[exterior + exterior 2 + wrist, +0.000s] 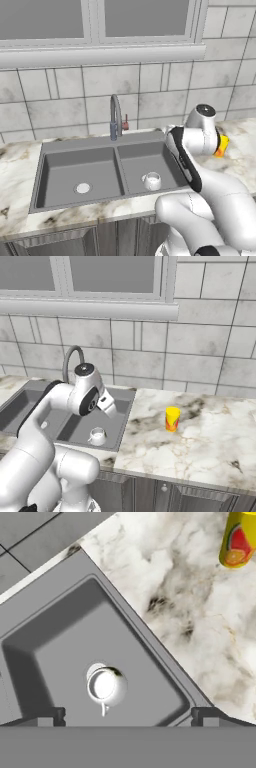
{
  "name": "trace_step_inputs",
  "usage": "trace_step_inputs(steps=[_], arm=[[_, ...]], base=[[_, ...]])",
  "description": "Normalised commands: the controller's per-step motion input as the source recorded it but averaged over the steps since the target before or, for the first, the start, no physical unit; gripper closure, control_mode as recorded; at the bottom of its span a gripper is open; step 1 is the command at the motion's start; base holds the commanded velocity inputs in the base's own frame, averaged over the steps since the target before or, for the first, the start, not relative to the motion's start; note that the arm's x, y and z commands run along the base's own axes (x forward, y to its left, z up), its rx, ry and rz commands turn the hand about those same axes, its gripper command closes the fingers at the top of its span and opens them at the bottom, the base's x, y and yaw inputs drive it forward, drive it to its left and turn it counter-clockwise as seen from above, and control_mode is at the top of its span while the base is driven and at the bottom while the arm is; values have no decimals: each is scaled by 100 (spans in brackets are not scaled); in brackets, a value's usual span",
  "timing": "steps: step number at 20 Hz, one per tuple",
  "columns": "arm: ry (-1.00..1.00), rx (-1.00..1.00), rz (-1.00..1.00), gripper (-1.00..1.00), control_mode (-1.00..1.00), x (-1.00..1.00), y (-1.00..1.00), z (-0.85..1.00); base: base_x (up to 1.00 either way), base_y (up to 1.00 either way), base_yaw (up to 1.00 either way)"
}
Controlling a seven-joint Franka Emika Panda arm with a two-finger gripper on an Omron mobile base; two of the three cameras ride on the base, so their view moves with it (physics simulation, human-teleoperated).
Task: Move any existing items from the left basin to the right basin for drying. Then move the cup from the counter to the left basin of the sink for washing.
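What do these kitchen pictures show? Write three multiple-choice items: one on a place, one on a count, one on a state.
1. Where is the white mug?
A. right basin
B. left basin
C. counter

2. How many drinking vessels are in view?
A. one
B. two
C. four

3. How are the pincer fingertips?
A. closed on the mug
B. closed on the yellow cup
C. spread apart, holding nothing

Answers:
1 A: it sits over the narrower basin's drain.
2 B: mug and yellow cup.
3 C: the tips stand wide in the hand view, mug below.
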Motion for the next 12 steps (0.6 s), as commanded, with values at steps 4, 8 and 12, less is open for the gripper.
trace_step_inputs(steps=[4,8,12], arm=[[0,-3,-6,-100,-100,-6,-20,29],[0,-3,-7,-100,-100,-16,-29,20],[0,-3,-7,-100,-100,-18,-33,19]], base=[[0,0,0],[0,0,0],[0,0,0]])
